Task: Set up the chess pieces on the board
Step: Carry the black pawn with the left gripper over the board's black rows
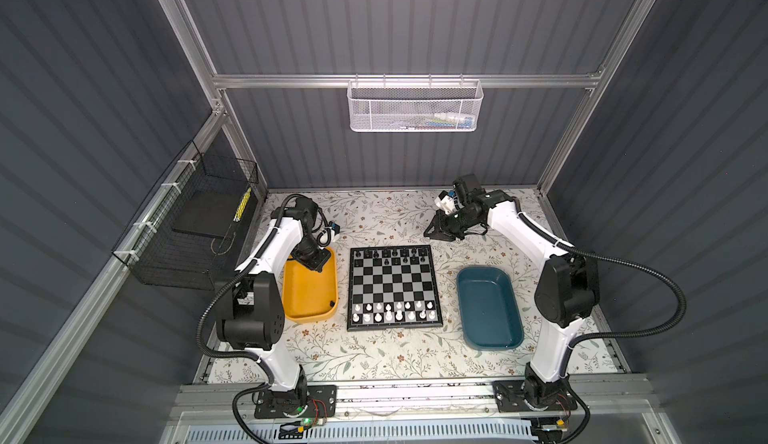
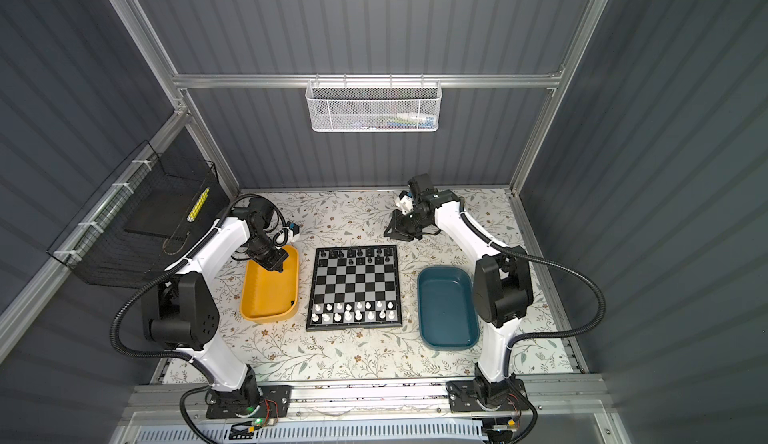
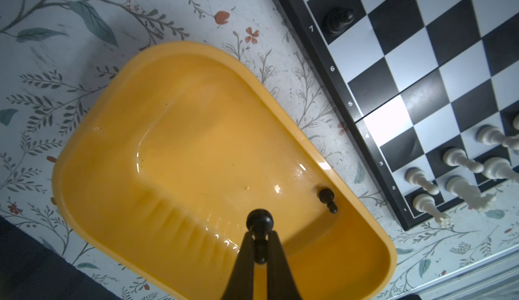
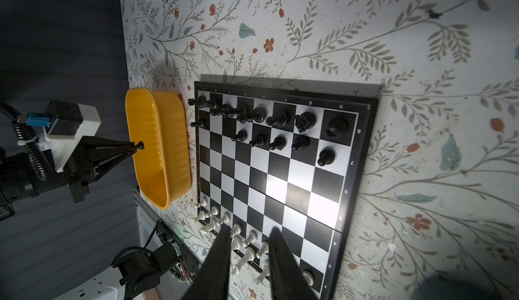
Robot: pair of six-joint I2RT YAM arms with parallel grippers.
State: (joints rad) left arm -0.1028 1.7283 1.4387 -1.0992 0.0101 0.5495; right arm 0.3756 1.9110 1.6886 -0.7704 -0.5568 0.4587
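Note:
The board (image 1: 395,328) lies mid-table, also seen in the right wrist view as the board (image 4: 362,155). Black chess pieces (image 1: 390,254) fill its far rows and white ones (image 1: 392,313) its near rows. My left gripper (image 3: 259,232) is shut on a black pawn (image 3: 259,220) by its stem, above the yellow tray (image 3: 174,132). In both top views that gripper (image 1: 316,261) (image 2: 272,261) hangs over the tray's far end. Another black pawn (image 3: 327,198) lies in the tray's corner (image 1: 332,304). My right gripper (image 4: 250,229) is open and holds nothing, raised behind the board's far right corner (image 1: 432,229).
A teal tray (image 1: 488,309) with nothing visible in it sits right of the board. A white mesh basket (image 1: 415,105) hangs on the back rail. A black wire basket (image 1: 191,229) is fixed to the left wall. Floral cloth covers the table.

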